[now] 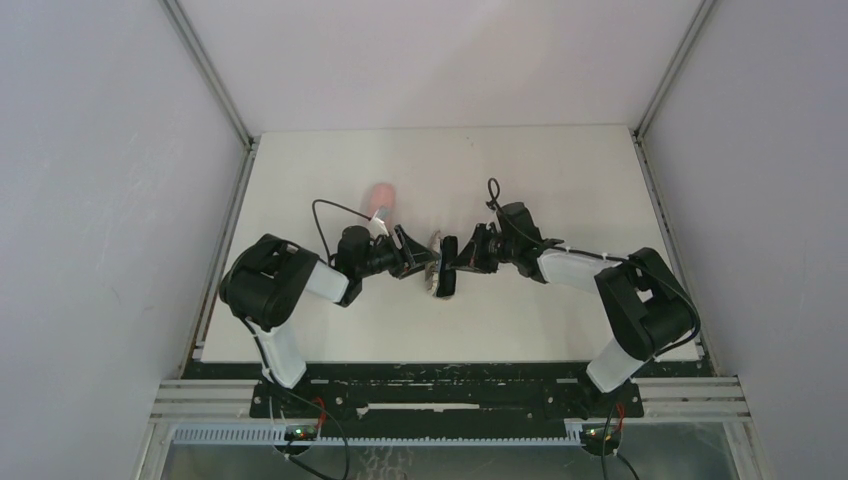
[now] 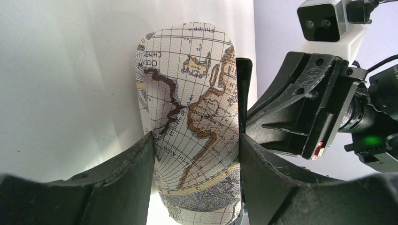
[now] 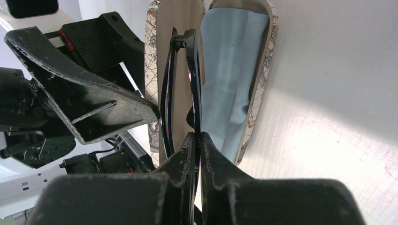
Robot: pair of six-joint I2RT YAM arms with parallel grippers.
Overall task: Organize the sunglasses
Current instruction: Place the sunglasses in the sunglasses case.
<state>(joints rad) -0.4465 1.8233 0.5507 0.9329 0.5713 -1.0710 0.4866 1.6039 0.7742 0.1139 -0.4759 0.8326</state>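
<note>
Left tool (image 1: 424, 262): its two fingers (image 2: 126, 173) stand at middle width and press on both sides of a map-printed case (image 2: 192, 93); the case fills the gap between them.
Right tool (image 3: 197, 137): closed tight, the two fingertips pinch the sunglasses (image 3: 195, 79) near the middle.
Sunglasses: folded and seen on edge in the right wrist view, with a thin black frame. They stand in the opening of the case, between its two halves. The beige inner wall is on one side and the light-blue cloth (image 3: 230, 70) on the other. I cannot tell if they already touch the inside of the case.
Map-printed case (image 3: 268, 51): open, held up over the surface (image 1: 560, 180) between the two tools in the middle of the top view. Its outside has an old map print in brown and cream.
Light-blue cloth: lies flat inside one half of the case, just beside the sunglasses.
Pink case (image 1: 381, 197): lies on the surface behind the left tool, apart from the held case.
Arms: both reach inward from their bases and meet near the middle of the surface, the tools facing each other with the case (image 1: 436, 266) between them.
Right tool in the left wrist view (image 2: 291, 108): its black body is just beside the right edge of the case.
</note>
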